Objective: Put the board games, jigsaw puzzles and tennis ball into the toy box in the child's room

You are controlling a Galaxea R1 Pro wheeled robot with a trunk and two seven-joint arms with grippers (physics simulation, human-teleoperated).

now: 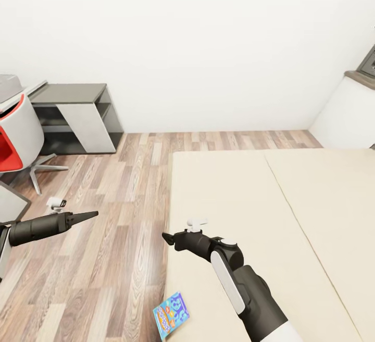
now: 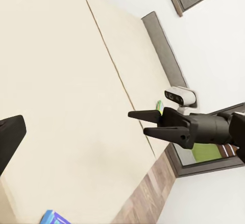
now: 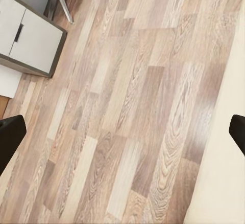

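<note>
Bed [image 1: 291, 212]: plain beige mattress, two sections; grey headboard.
Board game [image 1: 171, 314]: blue box, orange and white print, near left edge of the bed.
Floor [image 1: 104, 238]: wood planks, mixed brown and tan.
Wall [image 1: 187, 40]: white.
Cabinet [image 1: 78, 110]: dark grey top, light grey panel.
Chair [image 1: 15, 134]: red and light grey.
Arms: black; right one with a white panel.

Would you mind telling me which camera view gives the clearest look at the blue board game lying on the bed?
The head view: the blue board game lies on the bed near its edge, printed cover readable as blue with bright colours. The left wrist view catches just a blue corner at the picture's border. The right wrist view looks at plank floor.
</note>
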